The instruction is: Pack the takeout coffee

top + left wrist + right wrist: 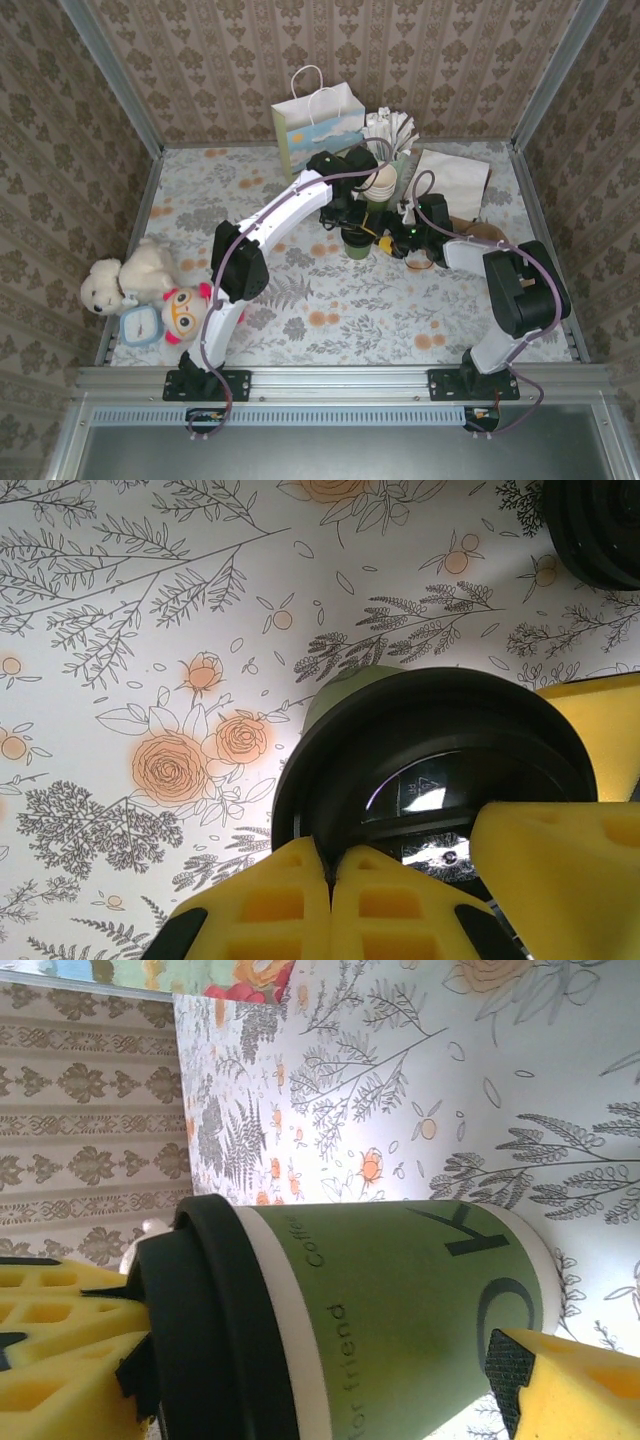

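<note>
Facing right wrist: takeout coffee (400,1300) lettering (315,1240)

We are seeing the takeout coffee (400,1310) stretching sideways across the frame, black lid (230,1330) leftward, yellow fingers (575,1385) showing at both ends, floral tablecloth (400,1080) behind.

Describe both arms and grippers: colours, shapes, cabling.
The left arm and right arm: white curved link shells, bulky black joint housings, a thin mauve-grey cable looped along the outside, black base plates. The left gripper and right gripper: chunky yellow fingers with moulded rectangular pockets; a black textured pad on a right finger.
</note>
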{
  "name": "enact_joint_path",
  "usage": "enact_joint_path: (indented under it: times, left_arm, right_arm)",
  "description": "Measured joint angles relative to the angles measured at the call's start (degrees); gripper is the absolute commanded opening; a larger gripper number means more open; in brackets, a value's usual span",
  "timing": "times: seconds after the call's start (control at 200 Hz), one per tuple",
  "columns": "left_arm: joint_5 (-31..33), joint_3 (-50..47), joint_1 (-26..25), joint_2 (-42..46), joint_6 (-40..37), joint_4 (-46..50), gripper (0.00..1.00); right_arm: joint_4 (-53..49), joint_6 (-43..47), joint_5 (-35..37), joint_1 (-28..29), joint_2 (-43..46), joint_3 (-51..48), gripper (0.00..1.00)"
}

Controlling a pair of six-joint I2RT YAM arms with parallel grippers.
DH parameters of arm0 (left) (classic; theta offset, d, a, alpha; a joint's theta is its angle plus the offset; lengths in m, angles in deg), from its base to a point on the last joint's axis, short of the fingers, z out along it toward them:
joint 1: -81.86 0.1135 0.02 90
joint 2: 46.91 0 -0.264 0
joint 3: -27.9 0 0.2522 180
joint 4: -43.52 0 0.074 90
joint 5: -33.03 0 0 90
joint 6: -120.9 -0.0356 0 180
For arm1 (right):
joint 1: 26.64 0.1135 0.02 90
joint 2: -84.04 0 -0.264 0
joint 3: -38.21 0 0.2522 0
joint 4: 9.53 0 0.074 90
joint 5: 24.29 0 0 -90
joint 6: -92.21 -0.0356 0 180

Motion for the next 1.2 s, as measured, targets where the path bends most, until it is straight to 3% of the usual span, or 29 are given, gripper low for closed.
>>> enact_joint_path:
  times: [0.485, 0.91, 1.2]
  left_arm:
    - [-0.2, -0.4, 0.0, -0.1, -0.6, -0.5, 0.10]
    - [-1.2, -3.9, 0.4, 1.8, -2.5, -3.7, 0.23]
    - [-2.8, -6.5, 0.7, 3.5, -2.9, -6.2, 0.24]
  right_arm:
    - [-2.1, 0.9, 0.3, 0.7, -0.4, 0.8, 0.85]
    - [-2.6, 0.9, 0.7, 0.7, -0.3, 0.7, 0.86]
    - [-5.1, 1.0, 1.9, 0.7, 1.1, 0.8, 0.87]
